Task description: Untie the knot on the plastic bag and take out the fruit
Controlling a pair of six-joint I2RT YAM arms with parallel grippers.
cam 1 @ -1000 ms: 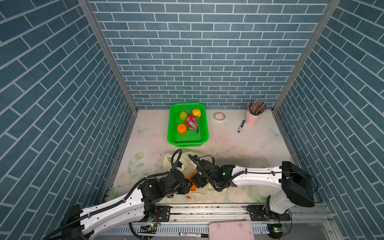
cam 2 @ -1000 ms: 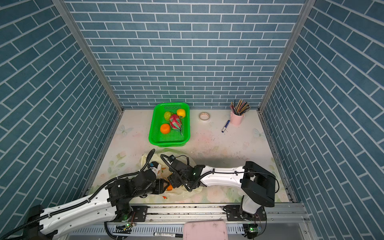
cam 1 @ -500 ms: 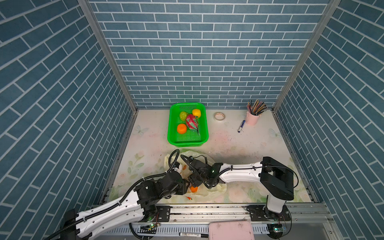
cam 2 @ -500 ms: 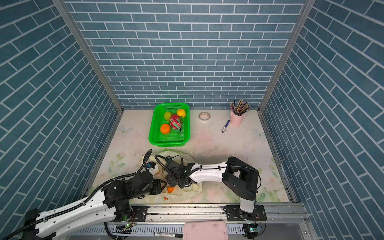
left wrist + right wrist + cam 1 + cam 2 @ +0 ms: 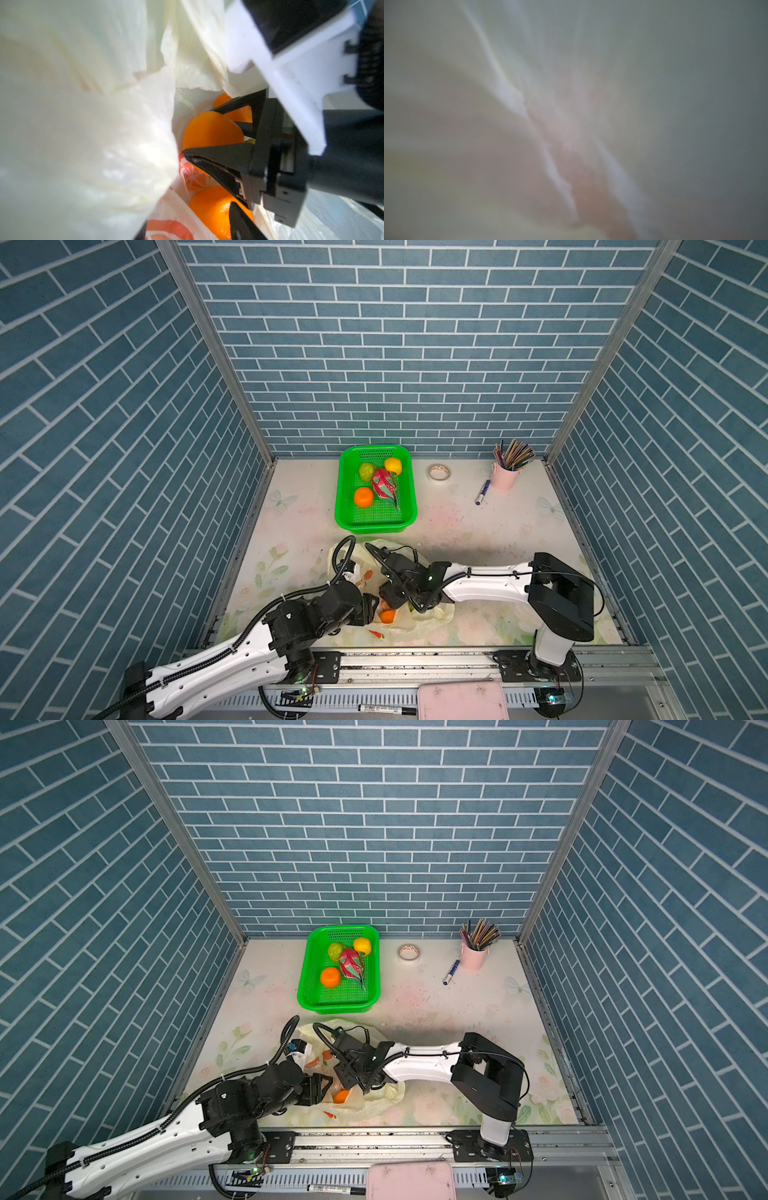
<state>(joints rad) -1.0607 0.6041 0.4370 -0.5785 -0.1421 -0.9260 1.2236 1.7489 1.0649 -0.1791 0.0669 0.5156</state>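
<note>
The plastic bag lies crumpled at the table's front, its mouth open; the knot is out of view. Both grippers reach into it. In the left wrist view my right gripper has its black fingers against both sides of an orange inside the bag. My left gripper stands open, with printed film and another orange between its fingers. In both top views an orange shows between left gripper and right gripper. Bag film blurs out the right wrist view.
The green basket behind the bag holds an orange, a dragon fruit, a green fruit and a yellow one. A tape roll, pen and pink pencil cup stand at the back right.
My right arm has swung left and reached deeper into the bag, and its jaws have narrowed around the orange. My left gripper's jaws have widened.
</note>
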